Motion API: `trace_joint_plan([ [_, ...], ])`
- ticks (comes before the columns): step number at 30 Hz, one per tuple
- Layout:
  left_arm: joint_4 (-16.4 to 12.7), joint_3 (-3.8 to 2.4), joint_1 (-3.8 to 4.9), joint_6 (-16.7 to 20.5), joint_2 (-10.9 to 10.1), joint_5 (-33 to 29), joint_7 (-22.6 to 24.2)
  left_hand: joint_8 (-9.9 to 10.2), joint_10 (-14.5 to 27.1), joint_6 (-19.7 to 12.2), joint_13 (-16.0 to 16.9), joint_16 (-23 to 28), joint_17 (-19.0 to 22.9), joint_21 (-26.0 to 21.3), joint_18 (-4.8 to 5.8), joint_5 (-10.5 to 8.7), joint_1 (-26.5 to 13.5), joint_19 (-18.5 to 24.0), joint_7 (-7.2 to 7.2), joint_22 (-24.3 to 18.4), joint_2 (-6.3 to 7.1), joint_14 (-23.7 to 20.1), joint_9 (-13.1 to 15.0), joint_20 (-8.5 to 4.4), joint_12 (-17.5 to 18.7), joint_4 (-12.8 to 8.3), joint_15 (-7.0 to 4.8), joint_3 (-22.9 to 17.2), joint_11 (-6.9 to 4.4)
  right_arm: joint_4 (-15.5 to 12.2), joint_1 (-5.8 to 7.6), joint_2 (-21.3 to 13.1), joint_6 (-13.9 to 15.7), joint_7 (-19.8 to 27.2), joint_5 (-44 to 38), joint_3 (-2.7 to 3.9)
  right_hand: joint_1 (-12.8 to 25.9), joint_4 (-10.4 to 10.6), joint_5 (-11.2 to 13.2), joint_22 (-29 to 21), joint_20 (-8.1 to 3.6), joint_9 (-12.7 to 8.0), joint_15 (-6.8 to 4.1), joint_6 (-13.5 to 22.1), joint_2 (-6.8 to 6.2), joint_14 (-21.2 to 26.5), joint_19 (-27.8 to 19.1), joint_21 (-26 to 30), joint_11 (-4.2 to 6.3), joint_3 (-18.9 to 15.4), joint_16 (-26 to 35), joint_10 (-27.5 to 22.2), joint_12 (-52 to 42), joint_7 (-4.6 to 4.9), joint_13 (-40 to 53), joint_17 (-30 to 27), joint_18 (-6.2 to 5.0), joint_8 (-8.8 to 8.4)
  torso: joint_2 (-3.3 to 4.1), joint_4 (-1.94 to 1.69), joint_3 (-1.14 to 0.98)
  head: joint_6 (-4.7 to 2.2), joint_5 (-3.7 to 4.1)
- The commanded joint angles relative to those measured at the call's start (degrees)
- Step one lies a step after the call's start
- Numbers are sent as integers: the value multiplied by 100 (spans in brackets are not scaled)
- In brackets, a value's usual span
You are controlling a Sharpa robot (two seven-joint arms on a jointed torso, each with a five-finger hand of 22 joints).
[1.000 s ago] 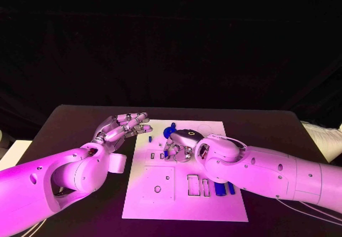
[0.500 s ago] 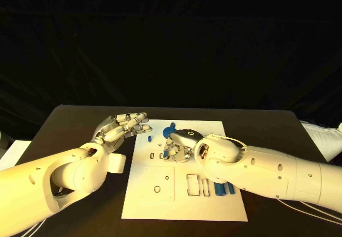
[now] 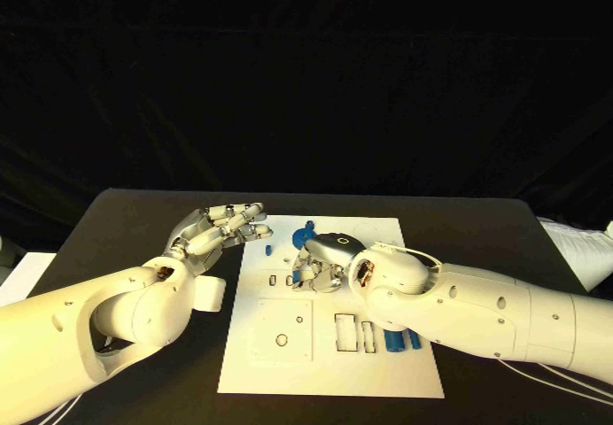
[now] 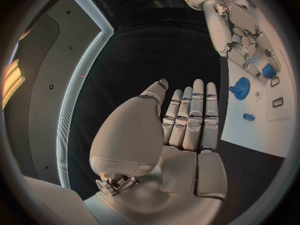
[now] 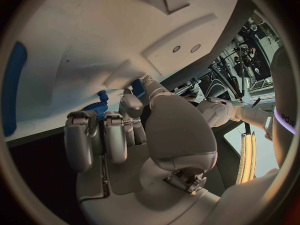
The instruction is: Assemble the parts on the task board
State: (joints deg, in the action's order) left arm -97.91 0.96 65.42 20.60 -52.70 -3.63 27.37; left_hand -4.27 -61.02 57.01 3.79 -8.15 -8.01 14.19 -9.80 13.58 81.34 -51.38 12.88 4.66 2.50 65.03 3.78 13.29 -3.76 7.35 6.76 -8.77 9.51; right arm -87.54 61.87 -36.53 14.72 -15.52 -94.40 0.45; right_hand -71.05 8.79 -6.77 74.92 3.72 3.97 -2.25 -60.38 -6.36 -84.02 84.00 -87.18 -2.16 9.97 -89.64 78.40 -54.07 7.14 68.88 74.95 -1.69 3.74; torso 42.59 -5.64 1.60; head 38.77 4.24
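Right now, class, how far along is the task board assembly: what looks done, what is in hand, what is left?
Little looks done: slots on the task board are empty. The right robot hand is down on it beside the blue gear. The left robot hand holds nothing. Blue bars lie loose.

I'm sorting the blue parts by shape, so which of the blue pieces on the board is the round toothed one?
The blue gear, lying at the far end of the task board just beyond the right hand. The other blue pieces are small plain blocks or bars.
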Motion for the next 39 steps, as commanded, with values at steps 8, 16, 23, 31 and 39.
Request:
trace_joint_plan([
  [8,-3,-3,1,-126,6,-8,20,40,31,8,-9,40,-10,-39,-76,-32,42,-11,18,-8,9,2,-4,30,18,-23,25,-5,32,-64,-55,-54,441,-92,-163,-24,37,41,-33,910,41,-11,41,44,-107,-572,308,23,-10,-88,23,-49,6,4,-2,1396,31,3,1,0,-3,-3,-2],
  [16,36,-2,0,-145,17,76,-140,33,-13,49,-2,-51,-74,40,-90,-35,26,-175,-16,16,11,225,2,-21,2,-49,-39,-35,-5,-260,-103,-214,1512,380,-132,-18,83,262,-105,876,54,-8,50,68,-253,-565,292,44,-15,-391,40,-57,-12,8,-27,1367,22,23,-2,3,-9,-15,-9],
  [23,204,-2,1,-276,52,1019,-1065,-18,-957,328,128,-1388,-929,995,-87,-82,-228,-1660,-333,442,101,2083,22,-607,-270,43,-607,-27,-425,-623,-40,-714,1606,1809,913,91,-373,518,-134,764,123,-26,131,521,-224,-543,231,111,-118,-792,93,-133,12,126,-84,1280,-3,-17,-25,14,-14,-30,-41],
  [31,500,-5,54,-954,220,2698,-3208,-280,-1671,589,1090,-6872,-6312,2718,20,-83,-441,-2430,-629,1585,167,2187,146,-949,-1231,233,-927,26,-808,-1243,263,-1637,1017,2307,2350,159,-719,419,-196,629,131,-10,128,509,-77,-509,159,193,-111,-826,176,-241,167,122,-203,1150,-34,5,-138,90,-54,18,-77],
  [39,896,-5,405,-1859,613,4384,-5177,-1058,-1464,412,4200,-8185,-8199,5837,490,-627,-987,-3114,-732,5585,87,2497,512,-1024,-4730,779,-947,513,-853,-1185,522,-2146,1198,2322,3254,188,-743,422,-332,634,117,4,110,425,24,-508,165,193,-90,-876,184,-218,115,99,-198,1141,-32,34,-255,181,-99,53,-174],
])
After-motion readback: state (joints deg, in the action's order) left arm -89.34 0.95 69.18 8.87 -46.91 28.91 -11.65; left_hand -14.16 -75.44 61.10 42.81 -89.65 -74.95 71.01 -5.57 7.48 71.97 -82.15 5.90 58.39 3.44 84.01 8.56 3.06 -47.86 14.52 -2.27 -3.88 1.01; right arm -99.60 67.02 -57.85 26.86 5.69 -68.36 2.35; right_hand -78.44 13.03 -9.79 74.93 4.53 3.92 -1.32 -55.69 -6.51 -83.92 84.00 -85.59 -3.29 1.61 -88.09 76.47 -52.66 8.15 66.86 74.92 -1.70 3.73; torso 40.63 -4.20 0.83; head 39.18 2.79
